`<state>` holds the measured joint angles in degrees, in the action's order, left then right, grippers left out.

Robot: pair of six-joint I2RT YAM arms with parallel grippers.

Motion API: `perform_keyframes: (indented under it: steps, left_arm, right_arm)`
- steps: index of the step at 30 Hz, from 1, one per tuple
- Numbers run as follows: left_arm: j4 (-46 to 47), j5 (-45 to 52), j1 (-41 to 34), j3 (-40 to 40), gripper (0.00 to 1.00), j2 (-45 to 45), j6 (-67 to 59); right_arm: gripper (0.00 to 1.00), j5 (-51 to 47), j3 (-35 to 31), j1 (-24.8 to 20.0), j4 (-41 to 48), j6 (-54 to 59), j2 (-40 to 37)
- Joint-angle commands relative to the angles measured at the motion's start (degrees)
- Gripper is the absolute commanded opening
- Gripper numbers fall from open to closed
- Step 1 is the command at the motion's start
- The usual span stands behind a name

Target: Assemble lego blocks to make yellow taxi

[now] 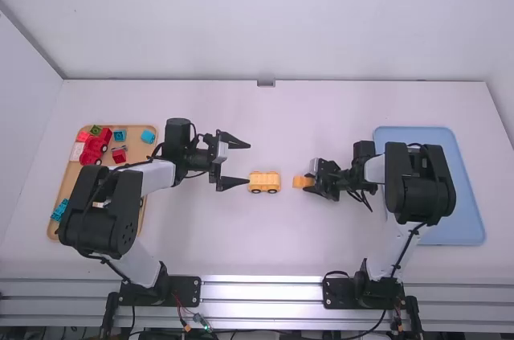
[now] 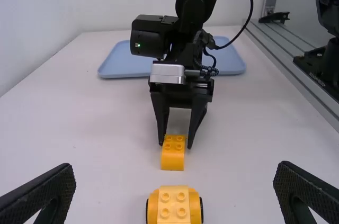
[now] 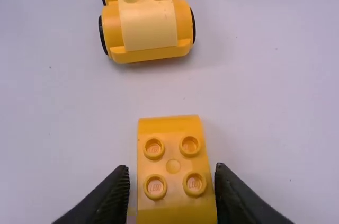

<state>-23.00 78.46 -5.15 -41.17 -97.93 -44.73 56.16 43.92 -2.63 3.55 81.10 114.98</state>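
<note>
My left gripper point(image 1: 247, 163) stands open beside the yellow wheeled base point(image 1: 263, 182), its two fingers spread wide with nothing between them. In its wrist view, the left gripper point(image 2: 175, 168) has the studded base point(image 2: 175, 205) at the lower middle. A small orange-yellow block point(image 1: 299, 182) lies to the right of the base, apart from it, studs up. My right gripper point(image 1: 312, 177) is down at this block. In the right wrist view the right gripper point(image 3: 171, 169) straddles the four-stud block point(image 3: 173, 166), a slim gap beside one finger; the wheeled base point(image 3: 148, 25) stands beyond.
At the far left, a wooden tray point(image 1: 150, 129) holds a red vehicle point(image 1: 95, 147), blue blocks point(image 1: 148, 137) and other pieces, partly under the left arm. A blue tray point(image 1: 466, 195) lies at the right, partly behind the right arm.
</note>
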Motion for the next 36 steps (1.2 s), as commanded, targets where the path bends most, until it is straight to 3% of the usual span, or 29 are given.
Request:
perform_keyframes:
  steps: [1,4,9,14,21,30,36]
  left_arm:
    - [0.0,2.1,-0.1,0.4,0.99,-0.3,0.4]
    - [0.2,2.1,-0.1,0.4,0.99,-0.3,0.4]
    - [0.6,1.1,-0.1,0.4,0.99,-0.3,0.3]
    - [4.7,-4.9,-1.6,0.6,0.99,-0.8,-3.1]
    - [2.5,-12.1,-5.9,0.9,0.99,-6.2,-5.7]
    - [-4.2,-12.4,-6.8,-0.7,0.99,-17.9,-7.3]
    - [-10.3,-10.6,-6.8,-0.8,0.99,-22.6,-7.4]
  right_arm:
    - [0.29,-0.3,0.7,0.1,0.2,-0.3,1.0]
    - [0.20,-0.4,0.7,0.0,0.7,-0.3,1.0]
    - [0.18,2.0,1.9,0.0,3.2,-0.3,1.0]
    - [0.15,5.1,6.4,-1.1,14.1,-0.2,-3.2]
    - [0.13,2.1,12.6,3.4,25.7,1.8,-9.6]
    - [0.09,-0.9,12.5,10.9,24.3,-0.6,-13.1]
    - [0.07,-2.3,9.5,14.2,17.0,-5.6,-13.1]
